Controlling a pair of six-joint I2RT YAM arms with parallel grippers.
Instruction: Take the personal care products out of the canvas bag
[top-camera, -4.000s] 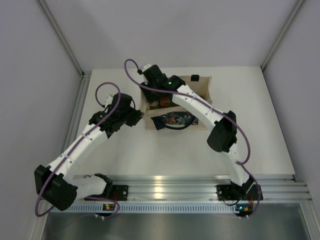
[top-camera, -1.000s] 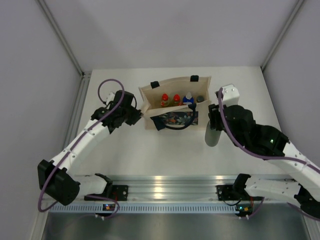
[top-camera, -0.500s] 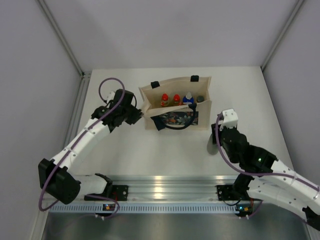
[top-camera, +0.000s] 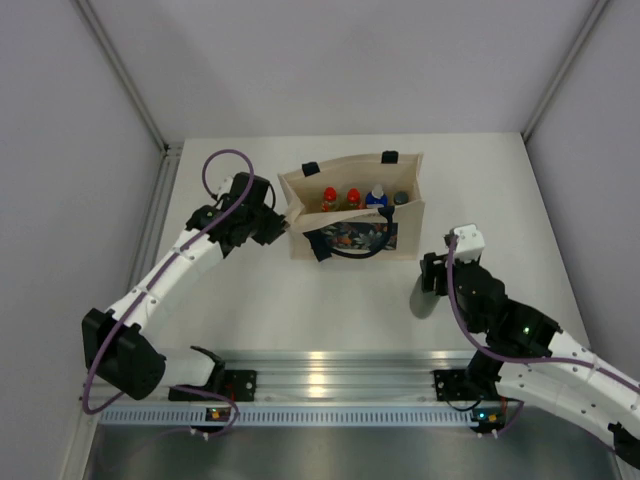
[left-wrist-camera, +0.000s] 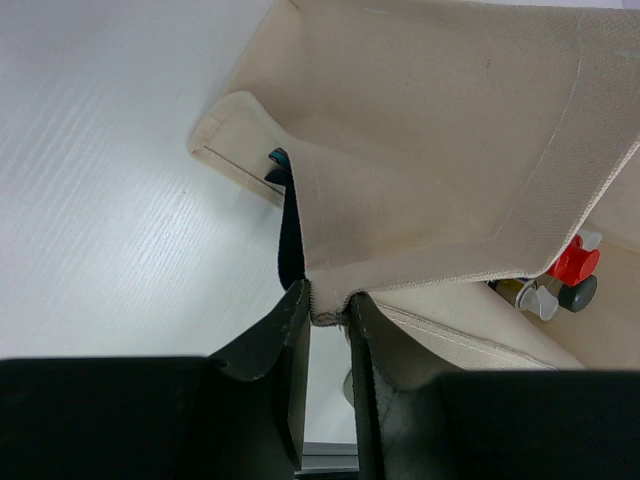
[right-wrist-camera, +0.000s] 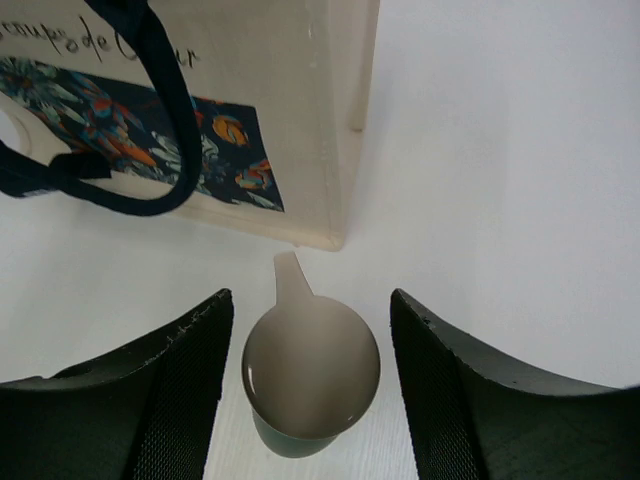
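One grey-green, beige-capped bottle (right-wrist-camera: 311, 372) inside spread right tool (right-wrist-camera: 310, 300); left tool (left-wrist-camera: 328, 300) tight on bag (left-wrist-camera: 430, 150).

The canvas bag (top-camera: 408, 240) hides the bottles (top-camera: 353, 197) below their caps; right arm (top-camera: 522, 332) runs off-frame.

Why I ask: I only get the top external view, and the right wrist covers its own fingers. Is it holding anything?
Observer: No. In the right wrist view the right gripper is open. A grey-green bottle with a beige cap stands upright on the table between the fingers, with a gap showing on each side.
Operator: How close is it to the bag?
Observer: Just off the front corner of the canvas bag, with bare table between them.
Operator: And the left gripper's hold?
Observer: The left wrist view shows the left gripper shut on the bag's rim fabric, which is pinched between both fingers.
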